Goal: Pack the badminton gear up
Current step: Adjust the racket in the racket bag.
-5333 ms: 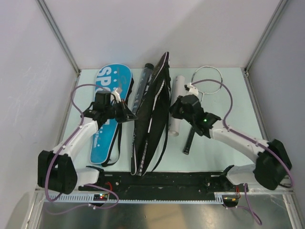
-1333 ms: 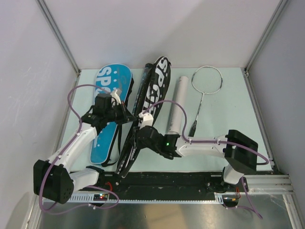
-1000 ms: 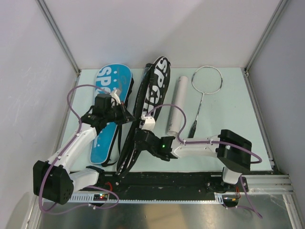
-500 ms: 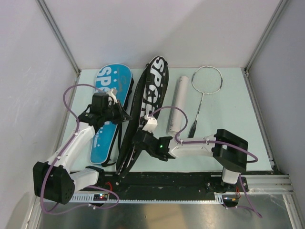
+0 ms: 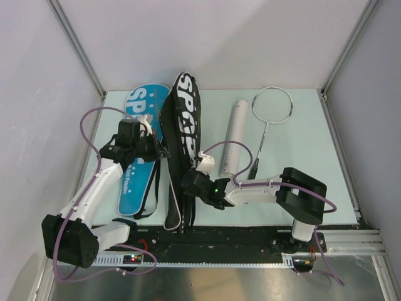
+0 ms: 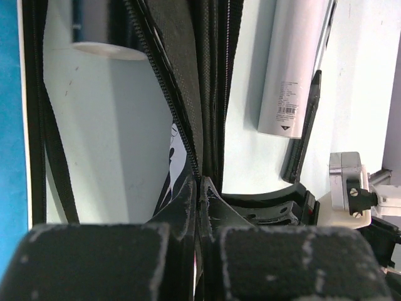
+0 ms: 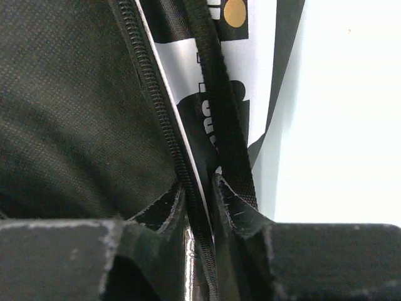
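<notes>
Black fabric racket cover printed "SPORT" (image 5: 183, 119), lying mid-table just beside the blue racket cover (image 5: 136, 103). My left gripper (image 6: 199, 186) and right gripper (image 7: 199, 191) are each clamped on its zipper edge. I judge that even, opposed pulls would best spread the opening.

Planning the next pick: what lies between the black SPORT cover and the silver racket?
The white tube, lying lengthwise; the top view shows it.

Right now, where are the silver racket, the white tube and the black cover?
silver racket (image 5: 272, 105): top external view, on the strung head.
white tube (image 5: 236, 122): top external view, upper half of its body.
black cover (image 5: 184, 120): top external view, on the white SPORT lettering.
</notes>
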